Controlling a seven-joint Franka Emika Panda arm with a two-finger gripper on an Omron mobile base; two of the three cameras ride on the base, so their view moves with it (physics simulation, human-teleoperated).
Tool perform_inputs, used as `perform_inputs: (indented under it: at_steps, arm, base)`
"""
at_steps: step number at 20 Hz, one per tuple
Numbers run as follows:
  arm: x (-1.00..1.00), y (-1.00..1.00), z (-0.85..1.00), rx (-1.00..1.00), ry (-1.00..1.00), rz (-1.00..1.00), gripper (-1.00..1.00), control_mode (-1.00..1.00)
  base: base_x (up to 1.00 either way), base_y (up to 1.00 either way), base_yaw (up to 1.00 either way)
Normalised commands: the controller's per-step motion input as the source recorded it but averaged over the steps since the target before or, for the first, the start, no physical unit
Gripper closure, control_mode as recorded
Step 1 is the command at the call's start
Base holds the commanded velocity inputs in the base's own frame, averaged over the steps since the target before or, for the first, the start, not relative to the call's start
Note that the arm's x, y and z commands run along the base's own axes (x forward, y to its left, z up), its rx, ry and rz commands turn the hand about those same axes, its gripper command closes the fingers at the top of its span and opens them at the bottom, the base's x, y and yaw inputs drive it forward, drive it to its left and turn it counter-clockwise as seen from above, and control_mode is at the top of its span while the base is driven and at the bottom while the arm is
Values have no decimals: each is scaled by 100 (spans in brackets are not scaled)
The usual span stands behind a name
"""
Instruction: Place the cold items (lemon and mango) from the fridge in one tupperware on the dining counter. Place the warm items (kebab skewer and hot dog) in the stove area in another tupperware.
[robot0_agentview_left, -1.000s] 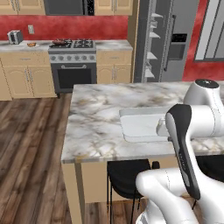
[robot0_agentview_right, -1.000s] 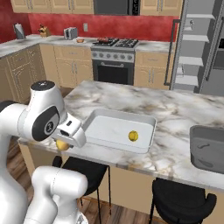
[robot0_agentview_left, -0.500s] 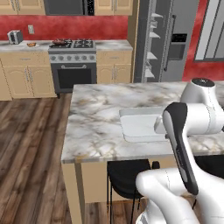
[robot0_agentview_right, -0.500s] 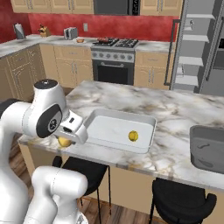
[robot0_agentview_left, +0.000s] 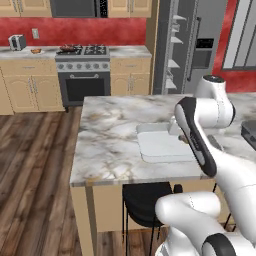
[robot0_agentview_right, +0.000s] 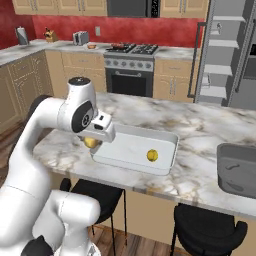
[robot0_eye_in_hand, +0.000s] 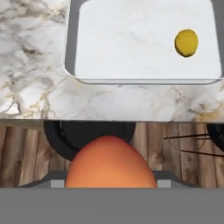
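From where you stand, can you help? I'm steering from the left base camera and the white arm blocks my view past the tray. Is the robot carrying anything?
Observer: Yes. The hand view shows an orange mango held in the gripper.
Operator: Is anything in the tray already?
Observer: A small yellow lemon lies inside the white tupperware, toward its right end in the right base view.
Operator: Is the mango over the tray yet?
Observer: Not quite. In the right base view it hangs at the tray's left end, near the counter edge; the hand view shows stools and floor below it.
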Motion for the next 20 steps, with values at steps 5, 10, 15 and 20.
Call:
perform_inputs:
  at_steps: [5, 10, 15, 20]
  arm:
    - [96, -10, -9, 0, 7, 2, 100, -100]
    - [100, -26, -54, 0, 15, 4, 100, -100]
    - [100, -53, -62, 0, 6, 7, 100, -100]
    - [79, -25, -80, -5, 0, 0, 100, -100]
  base:
    - [0, 0, 0]
    - [0, 0, 0]
    - [0, 0, 0]
    - [0, 0, 0]
